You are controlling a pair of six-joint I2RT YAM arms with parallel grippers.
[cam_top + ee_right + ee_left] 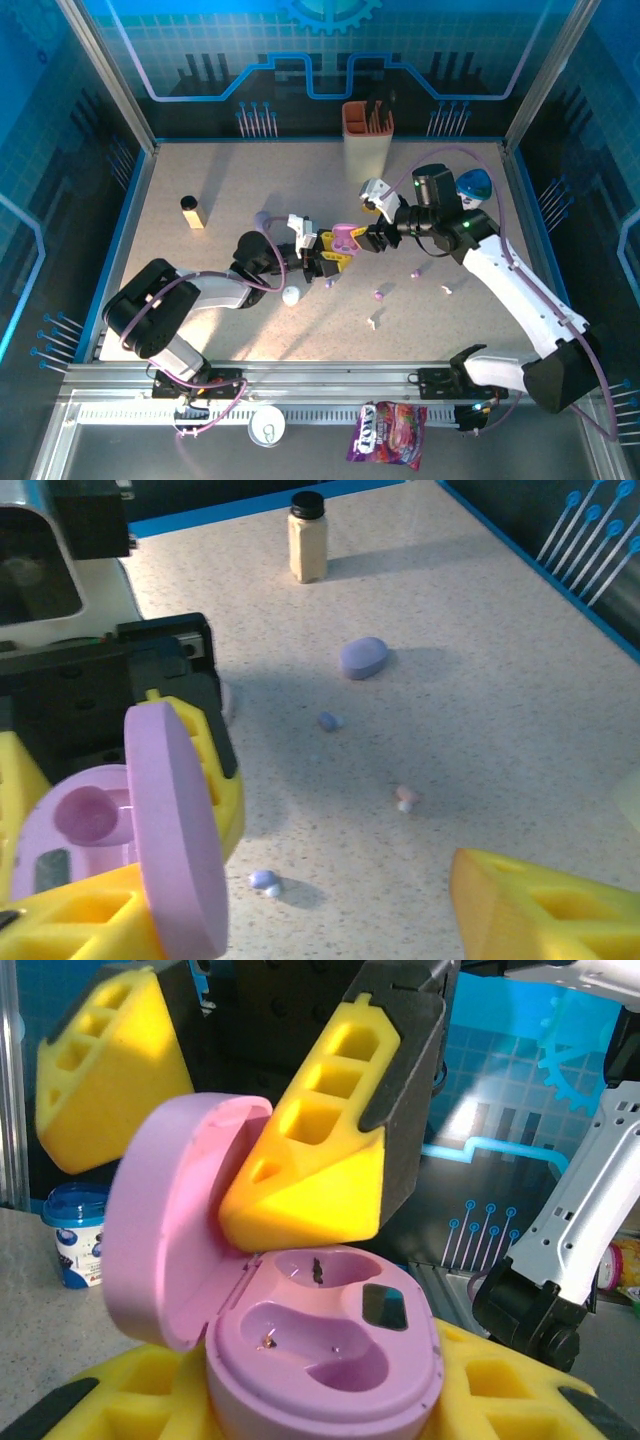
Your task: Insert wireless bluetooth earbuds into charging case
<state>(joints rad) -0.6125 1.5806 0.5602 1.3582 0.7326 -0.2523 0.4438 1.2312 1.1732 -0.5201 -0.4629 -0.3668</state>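
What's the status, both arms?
Left gripper shut on pink case, lid open, sockets empty. Right gripper open around lid. Earbuds loose on table.

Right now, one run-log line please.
left fingers: shut on charging case | lid: open | sockets: empty | right fingers: open, astride lid | earbuds: loose on table

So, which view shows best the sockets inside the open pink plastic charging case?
The left wrist view: the pink plastic charging case opens toward it, both sockets empty. The right wrist view catches one socket beside the lid; top external, a small pink shape.
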